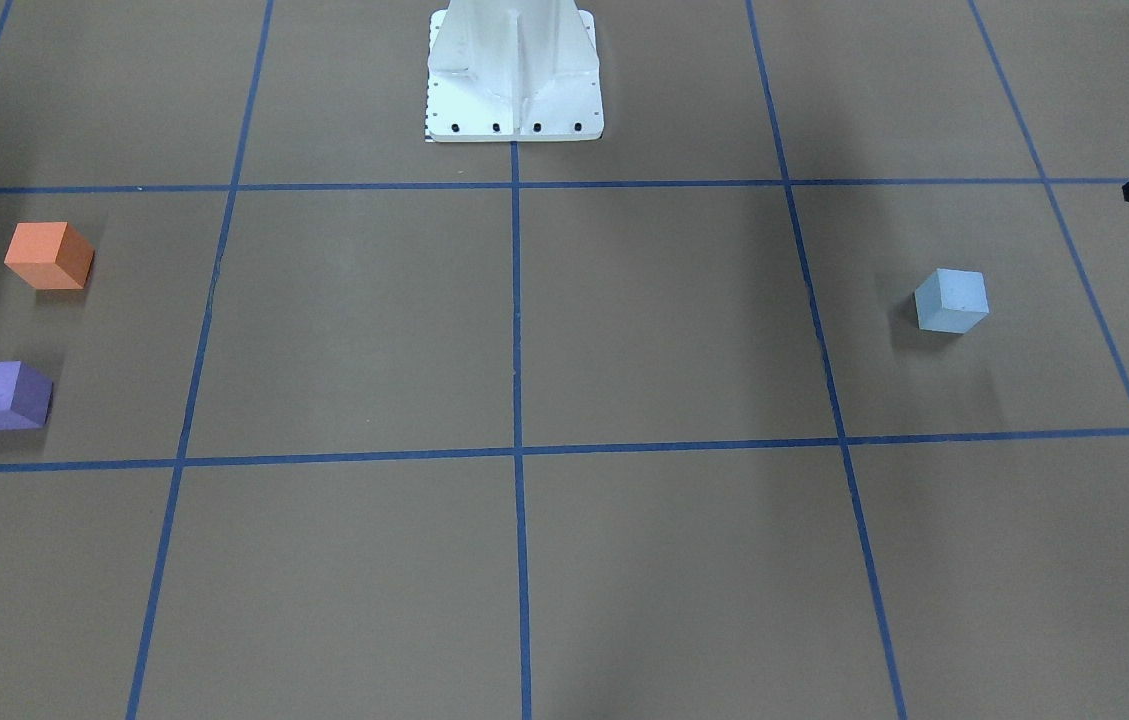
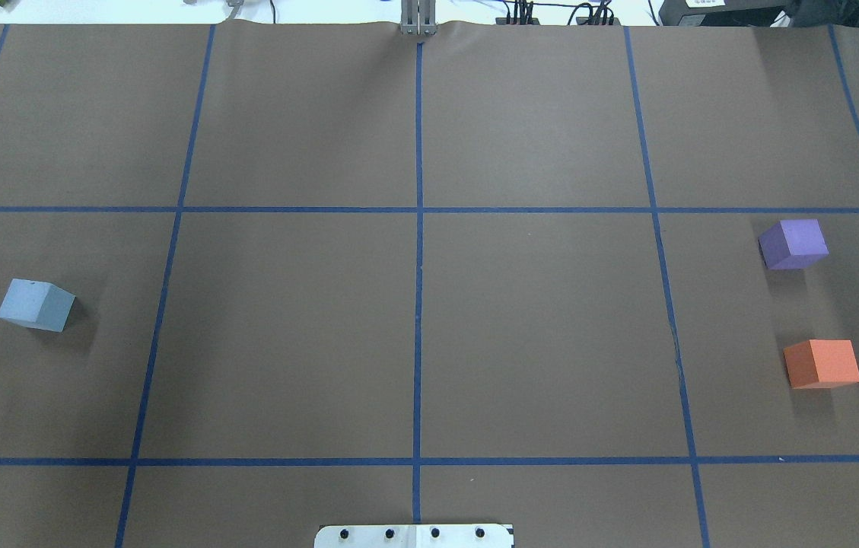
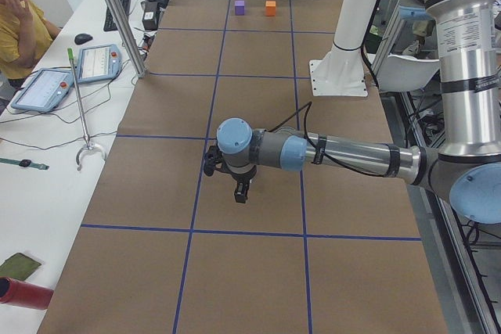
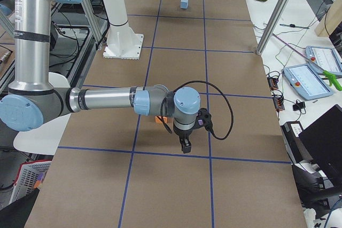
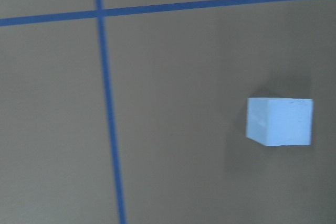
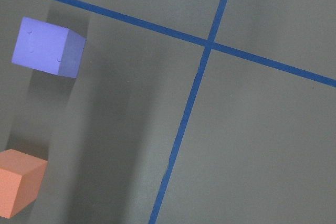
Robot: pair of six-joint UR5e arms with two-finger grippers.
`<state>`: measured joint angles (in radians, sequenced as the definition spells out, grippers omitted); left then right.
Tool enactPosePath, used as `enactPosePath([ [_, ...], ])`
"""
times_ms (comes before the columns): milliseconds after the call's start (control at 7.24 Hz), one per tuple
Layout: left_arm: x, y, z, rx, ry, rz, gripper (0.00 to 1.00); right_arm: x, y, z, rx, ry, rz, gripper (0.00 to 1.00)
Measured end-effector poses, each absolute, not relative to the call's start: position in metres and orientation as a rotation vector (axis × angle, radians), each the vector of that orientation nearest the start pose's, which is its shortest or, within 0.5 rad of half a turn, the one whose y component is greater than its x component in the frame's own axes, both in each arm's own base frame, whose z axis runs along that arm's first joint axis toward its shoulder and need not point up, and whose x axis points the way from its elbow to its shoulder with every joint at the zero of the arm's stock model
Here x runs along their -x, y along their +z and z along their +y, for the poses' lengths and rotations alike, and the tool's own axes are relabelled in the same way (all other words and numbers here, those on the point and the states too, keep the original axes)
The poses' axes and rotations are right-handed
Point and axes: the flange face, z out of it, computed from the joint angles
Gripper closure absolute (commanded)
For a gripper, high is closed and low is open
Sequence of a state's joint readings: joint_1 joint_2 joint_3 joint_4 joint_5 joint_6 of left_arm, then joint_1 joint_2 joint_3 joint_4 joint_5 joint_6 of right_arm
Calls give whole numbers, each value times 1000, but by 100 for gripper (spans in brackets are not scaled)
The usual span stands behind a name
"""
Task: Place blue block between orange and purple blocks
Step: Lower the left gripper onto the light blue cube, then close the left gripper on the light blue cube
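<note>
The blue block sits alone on the brown table on my left side; it also shows in the overhead view and the left wrist view. The orange block and the purple block stand apart with a gap between them on my right side, and both show in the right wrist view, purple and orange. My left gripper hovers above the table near the blue block. My right gripper hovers beside the orange block. I cannot tell whether either is open or shut.
The white robot base stands at the table's middle edge. Blue tape lines divide the table into squares. An operators' bench with tablets and a metal post runs along the far side.
</note>
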<state>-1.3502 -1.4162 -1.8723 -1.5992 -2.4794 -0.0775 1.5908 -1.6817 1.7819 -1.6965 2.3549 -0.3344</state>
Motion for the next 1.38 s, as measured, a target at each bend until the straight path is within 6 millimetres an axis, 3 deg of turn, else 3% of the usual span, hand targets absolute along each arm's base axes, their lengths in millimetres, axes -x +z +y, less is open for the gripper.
enactPosePath([
  [276, -124, 532, -457, -44, 323, 863, 0, -72, 615, -443, -166, -309, -771, 0],
  [553, -188, 521, -453, -26, 369, 787, 0, -72, 612, -445, -201, -321, -765, 0],
  [967, -226, 524, -451, 3, 366, 761, 0, -71, 612, -446, -206, -323, -765, 0],
  [1382, -234, 541, -456, 51, 295, 749, 0, -69, 614, -446, -202, -325, -765, 0],
])
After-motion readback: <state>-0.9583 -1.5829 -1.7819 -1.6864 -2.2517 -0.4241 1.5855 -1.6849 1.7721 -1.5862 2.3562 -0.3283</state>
